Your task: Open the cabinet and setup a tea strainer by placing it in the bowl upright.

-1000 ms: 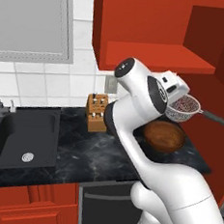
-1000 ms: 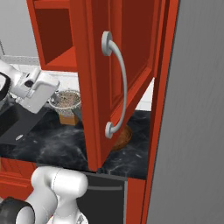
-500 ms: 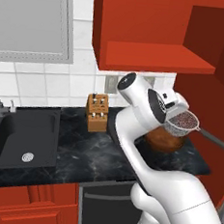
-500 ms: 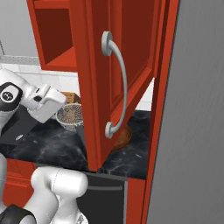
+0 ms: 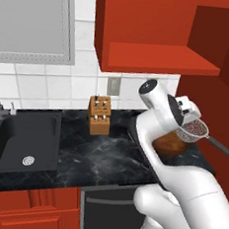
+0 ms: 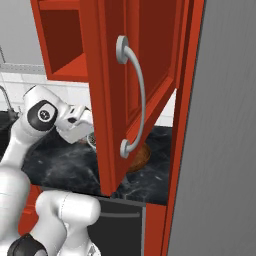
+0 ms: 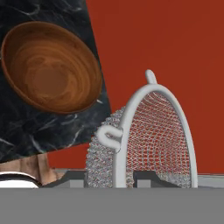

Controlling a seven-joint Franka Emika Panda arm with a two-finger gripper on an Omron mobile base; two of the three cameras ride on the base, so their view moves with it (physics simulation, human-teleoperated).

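Black marble counter (image 5: 93,151); claw (image 5: 185,118) grips unlabelled tea strainer (image 5: 193,130) above bowl (image 7: 50,68).

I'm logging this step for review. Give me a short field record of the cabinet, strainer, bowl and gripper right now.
cabinet: door open, shelf bare
tea strainer: held in the air, above and beside the bowl, handle pointing right
bowl: on the dark counter, nothing in it
gripper: closed on the strainer's rim
knife block: by the back wall

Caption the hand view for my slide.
Gripper holding the tea strainer above the counter, wooden bowl nearby.
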